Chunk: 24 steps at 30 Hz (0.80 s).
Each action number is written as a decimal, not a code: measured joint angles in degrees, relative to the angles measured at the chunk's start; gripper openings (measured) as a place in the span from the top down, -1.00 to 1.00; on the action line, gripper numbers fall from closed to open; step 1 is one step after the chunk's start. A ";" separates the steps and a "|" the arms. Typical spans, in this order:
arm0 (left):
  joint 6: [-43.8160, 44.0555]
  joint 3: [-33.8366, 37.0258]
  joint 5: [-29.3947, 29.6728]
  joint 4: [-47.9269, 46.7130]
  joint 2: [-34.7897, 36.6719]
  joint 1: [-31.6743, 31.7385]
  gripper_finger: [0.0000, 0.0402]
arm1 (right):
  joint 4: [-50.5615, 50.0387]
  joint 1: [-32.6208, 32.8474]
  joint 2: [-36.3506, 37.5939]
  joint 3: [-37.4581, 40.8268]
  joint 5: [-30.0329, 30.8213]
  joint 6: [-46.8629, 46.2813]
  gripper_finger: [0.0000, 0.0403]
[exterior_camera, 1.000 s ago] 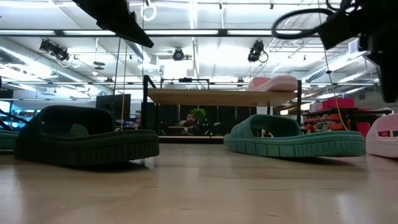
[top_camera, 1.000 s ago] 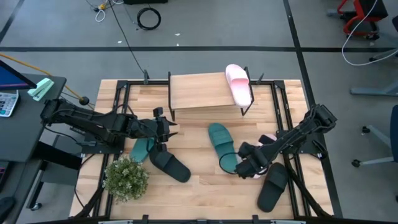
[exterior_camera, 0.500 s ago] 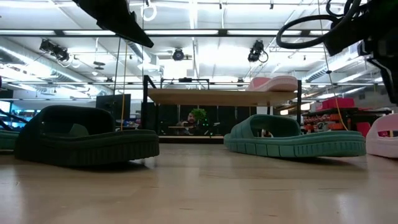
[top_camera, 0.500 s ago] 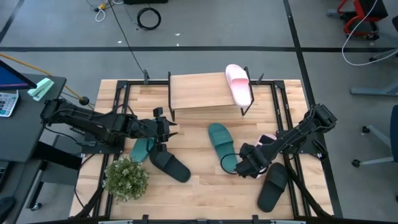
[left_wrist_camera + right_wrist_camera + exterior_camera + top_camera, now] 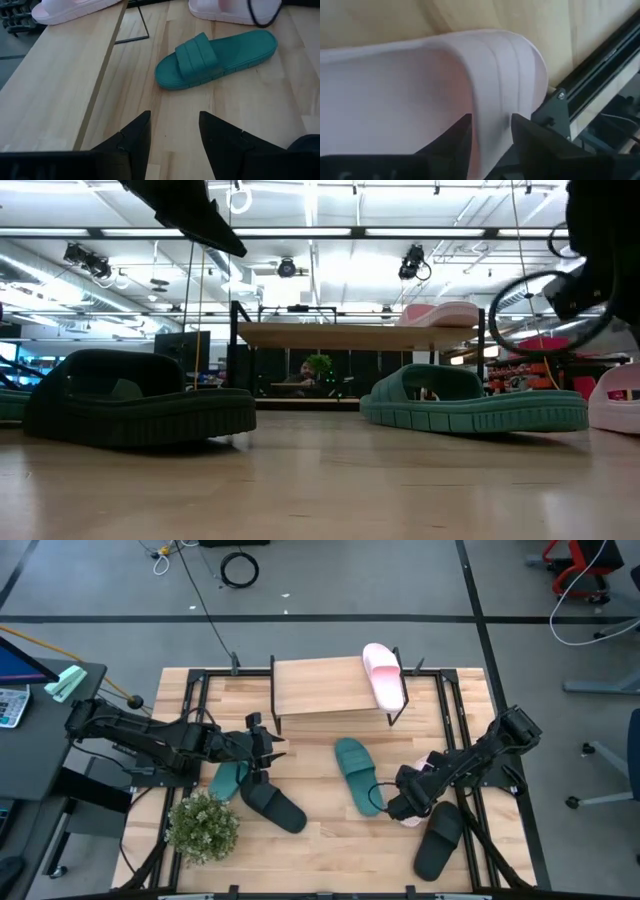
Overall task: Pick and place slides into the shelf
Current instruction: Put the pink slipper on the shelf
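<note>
Right gripper [image 5: 403, 808] sits low at the right side of the table, directly over a pale pink slide [image 5: 428, 772]. In the right wrist view its fingers [image 5: 454, 137] stand one on each side of that slide's strap [image 5: 490, 75], jaws parted, with the strap's edge in the gap between them. Can't tell whether the pads actually touch the rubber.

Left gripper [image 5: 262, 748] hovers over the left half of the table, fingers [image 5: 134, 135] spread, nothing between them. Ahead of it in the left wrist view: a teal slide [image 5: 215, 59] lying flat on the wood, well clear of the fingertips.

Where the slides are:
- same teal slide [image 5: 356, 772] is just left of the right gripper, near it
- black slide [image 5: 439, 838] just beside the right gripper, toward the table's front edge
- second black slide [image 5: 272, 804] just below the left gripper
- second teal slide [image 5: 228, 778] beside the left gripper, partly under the arm
- second pink slide [image 5: 383, 675] on top of the shelf [image 5: 320, 688], at its right end, well away from both grippers

Potted plant [image 5: 203, 827] at the front left corner, near the left gripper.
</note>
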State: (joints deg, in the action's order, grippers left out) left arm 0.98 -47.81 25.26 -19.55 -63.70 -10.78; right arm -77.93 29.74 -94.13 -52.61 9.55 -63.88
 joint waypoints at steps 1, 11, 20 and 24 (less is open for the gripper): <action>0.02 0.00 0.00 0.00 0.00 0.02 0.14 | 0.66 0.00 0.00 0.84 0.08 -0.09 0.29; -0.01 0.00 0.00 0.04 0.00 -0.01 0.14 | 2.39 0.04 0.00 5.14 2.32 -4.54 0.53; -0.09 0.00 0.00 0.02 0.00 0.00 0.14 | 2.80 1.42 0.00 -0.73 6.25 -6.79 0.90; -0.14 0.02 0.00 0.03 0.00 -0.01 0.14 | 2.96 1.95 -0.02 -5.75 14.30 -4.74 0.93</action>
State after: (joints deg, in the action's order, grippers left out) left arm 0.84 -47.80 25.26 -19.52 -63.70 -10.79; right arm -74.97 31.68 -94.14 -58.36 23.84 -68.62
